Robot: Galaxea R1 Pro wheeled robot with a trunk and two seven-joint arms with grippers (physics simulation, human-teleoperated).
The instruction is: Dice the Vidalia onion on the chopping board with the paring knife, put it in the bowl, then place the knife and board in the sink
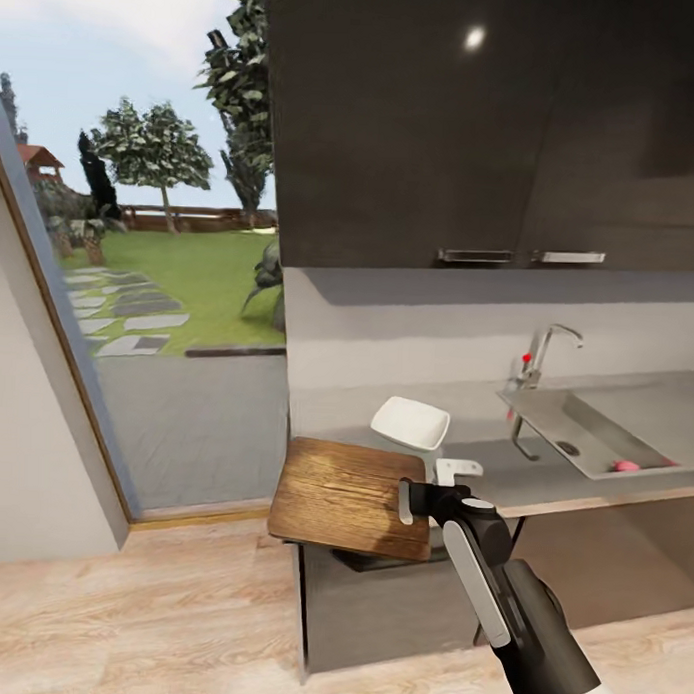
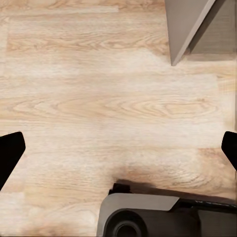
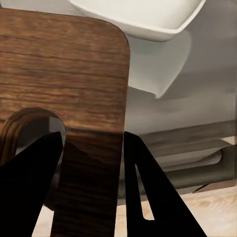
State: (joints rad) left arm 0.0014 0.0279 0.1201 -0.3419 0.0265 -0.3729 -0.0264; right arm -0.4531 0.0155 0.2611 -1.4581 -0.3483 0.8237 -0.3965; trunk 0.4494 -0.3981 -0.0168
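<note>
The right gripper (image 3: 94, 163) has its fingers clamped on the chopping board's (image 1: 347, 495) slotted edge, holding it beside the bowl (image 1: 410, 422) on the surface (image 1: 483, 472). The left gripper's (image 2: 118, 148) fingers stand apart above the floor (image 2: 98, 89). The Vidalia onion (image 1: 626, 465) lies in the sink (image 1: 584, 430).

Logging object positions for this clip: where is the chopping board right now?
In the head view the chopping board is held by the right tool at the countertop's left end, overhanging its edge, just in front of the white bowl.
</note>
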